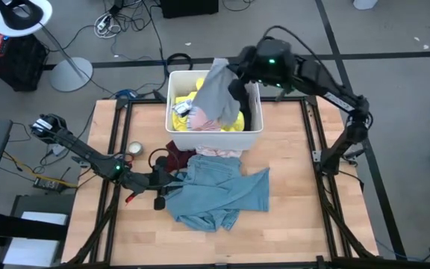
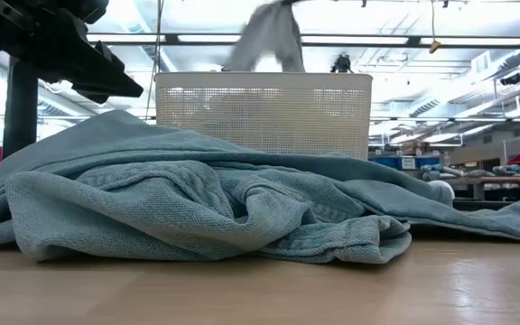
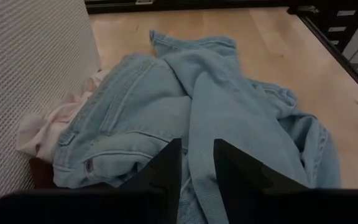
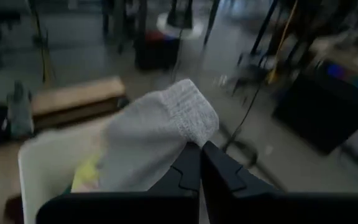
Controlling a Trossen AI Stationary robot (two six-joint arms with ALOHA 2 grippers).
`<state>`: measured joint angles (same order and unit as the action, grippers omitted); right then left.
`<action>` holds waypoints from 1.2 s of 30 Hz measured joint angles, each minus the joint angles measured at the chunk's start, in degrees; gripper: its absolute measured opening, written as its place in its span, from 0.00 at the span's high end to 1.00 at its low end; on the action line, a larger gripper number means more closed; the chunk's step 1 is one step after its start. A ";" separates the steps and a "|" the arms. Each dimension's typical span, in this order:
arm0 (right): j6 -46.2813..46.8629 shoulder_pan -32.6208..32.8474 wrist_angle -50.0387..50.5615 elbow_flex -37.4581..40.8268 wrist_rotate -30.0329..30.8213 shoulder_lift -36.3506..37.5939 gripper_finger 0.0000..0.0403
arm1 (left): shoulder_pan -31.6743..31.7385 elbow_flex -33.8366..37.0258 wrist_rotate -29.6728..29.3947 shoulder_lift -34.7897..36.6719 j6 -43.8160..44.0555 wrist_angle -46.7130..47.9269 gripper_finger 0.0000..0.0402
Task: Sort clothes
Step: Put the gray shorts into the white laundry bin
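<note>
Right gripper lifting a grey garment over the bin; left gripper at the denim pile.

The right gripper [image 4: 199, 163] is positioned above the white bin [image 1: 254, 139], jaws clenched on a grey garment [image 1: 216, 93] that hangs down over the bin's interior. Yellow clothes [image 1: 181, 118] lie inside the bin. The left gripper [image 3: 196, 163] sits low at the left edge of the light blue denim garment [image 1: 219, 193], which is spread on the table [image 1: 304, 217] just in front of the bin; its jaws stand slightly parted, with a denim fold showing in the gap. A pale pink garment [image 3: 39, 130] lies between the denim and the bin wall, and a maroon piece [image 1: 176, 157] lies beside it.
</note>
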<state>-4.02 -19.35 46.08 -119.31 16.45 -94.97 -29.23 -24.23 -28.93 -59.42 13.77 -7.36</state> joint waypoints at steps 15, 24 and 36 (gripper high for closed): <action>11.71 -3.28 6.70 7.67 -9.55 -19.95 0.88 | 0.02 0.00 -1.22 0.00 -0.06 0.01 0.75; 14.39 -5.43 5.58 7.39 -15.99 -29.22 0.62 | 0.02 0.00 -1.28 0.00 -0.06 0.01 0.75; 12.49 -6.26 6.95 7.78 -19.13 -18.48 0.54 | 0.02 0.00 -1.30 0.00 -0.06 0.02 0.75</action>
<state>8.47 -25.61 53.04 -111.53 -2.68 -113.45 -29.21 -24.23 -30.24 -59.42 13.72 -7.34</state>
